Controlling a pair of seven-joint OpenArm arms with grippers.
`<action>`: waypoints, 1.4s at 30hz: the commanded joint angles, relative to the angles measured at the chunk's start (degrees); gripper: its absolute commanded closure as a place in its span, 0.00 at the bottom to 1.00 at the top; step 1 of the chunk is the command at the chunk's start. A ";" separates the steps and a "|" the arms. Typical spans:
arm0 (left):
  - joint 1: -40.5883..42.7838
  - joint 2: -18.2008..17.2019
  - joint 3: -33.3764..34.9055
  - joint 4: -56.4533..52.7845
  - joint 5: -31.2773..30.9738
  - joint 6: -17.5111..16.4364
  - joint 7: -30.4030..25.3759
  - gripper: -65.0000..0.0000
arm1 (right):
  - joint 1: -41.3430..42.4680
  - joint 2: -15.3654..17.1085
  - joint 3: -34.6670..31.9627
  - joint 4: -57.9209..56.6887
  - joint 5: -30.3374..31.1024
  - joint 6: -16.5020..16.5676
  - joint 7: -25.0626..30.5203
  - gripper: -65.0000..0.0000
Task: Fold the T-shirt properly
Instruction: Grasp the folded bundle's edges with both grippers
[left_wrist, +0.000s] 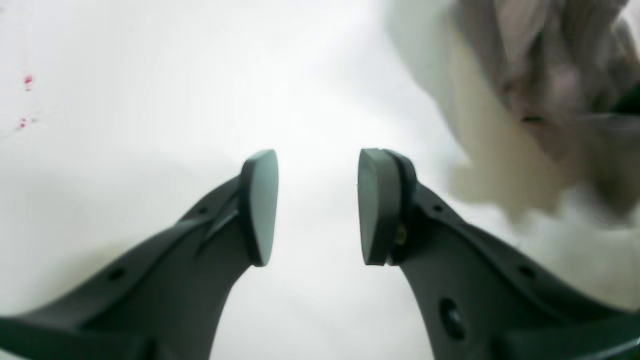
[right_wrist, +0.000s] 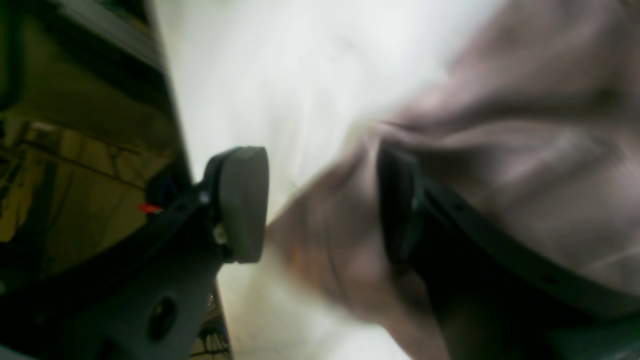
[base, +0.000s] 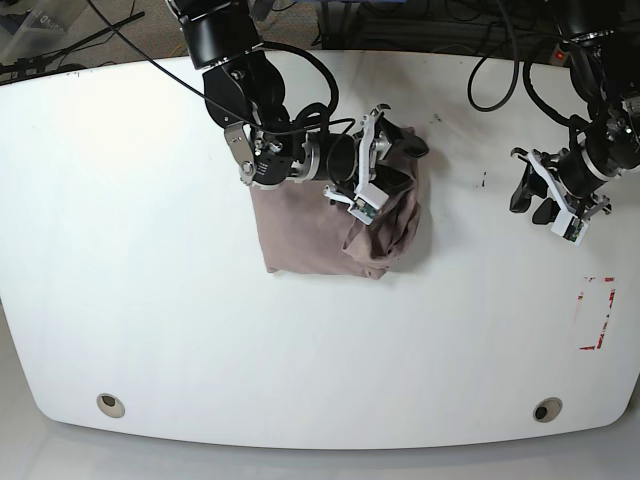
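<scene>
**Bunched fold at risk of being dragged open**

Nearest the front rim of the table, nothing but bare white board is seen. Farther back, the T-shirt is found around the middle of the table, already gathered into a small packet whose right side is crumpled and lumpy. The right gripper is held over that crumpled side, its jaws parted with cloth lying between them; whether the cloth is truly pinched cannot be told, the wrist view being blurred. If only the top layer is caught, the packet may be pulled apart or dragged. Well to the right of the T-shirt, the left gripper is hung over bare board, jaws spread and nothing held, so no hold-down is offered.
</scene>
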 joint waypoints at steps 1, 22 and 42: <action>-0.56 -1.58 -0.18 1.10 -1.16 -0.25 -1.32 0.62 | 1.39 0.19 -0.27 4.02 0.73 0.49 1.30 0.51; -1.00 -1.40 20.65 1.71 4.99 -0.25 -1.41 0.62 | 10.53 1.15 16.70 -7.50 0.29 0.49 1.48 0.52; -9.26 3.87 36.65 -5.23 19.32 -0.25 -1.67 0.62 | 17.91 9.33 22.15 -27.10 -18.96 0.49 14.84 0.52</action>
